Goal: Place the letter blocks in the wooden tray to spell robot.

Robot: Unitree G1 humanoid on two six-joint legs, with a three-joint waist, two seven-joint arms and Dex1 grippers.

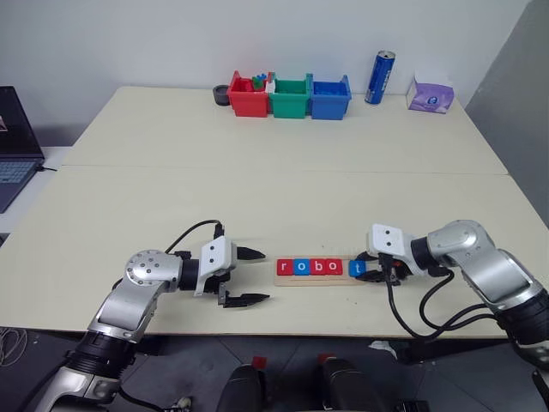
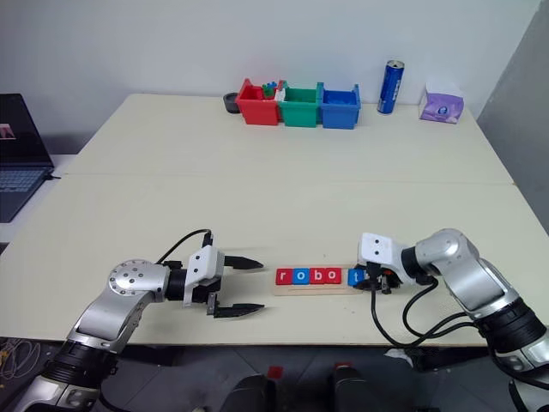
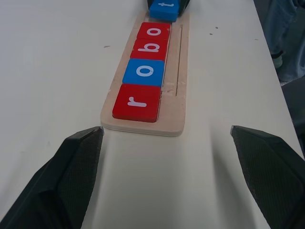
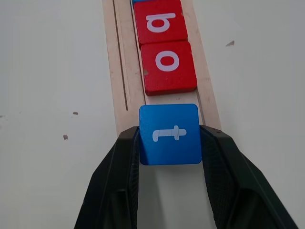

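The wooden tray (image 1: 319,273) lay flat near the front edge of the tabletop (image 1: 257,189), roughly midway between its two front corners. Four letter blocks sat in it in a touching row: a red r (image 1: 284,267), a blue o (image 1: 301,267), a red b (image 1: 317,267) and a red o (image 1: 334,267). I had the right claw (image 4: 169,138) clamped on the fifth block, a blue t (image 4: 169,134), one finger (image 4: 119,176) pressed against each of its opposite sides. The t sat at the right end of the tray, in line with the row and just beside the red o, with a narrow gap between them; whether it rested on the wood I could not tell. The left claw (image 1: 246,276) hung just beyond the tray's left end, its fingers (image 3: 71,176) spread wide apart and gripping nothing. Along the far edge of the tabletop stood a red bin (image 1: 248,96), a green bin (image 1: 290,97) and a blue bin (image 1: 329,97), side by side, with a blue can (image 1: 379,77) and a purple tissue box (image 1: 431,94) toward the far right corner.
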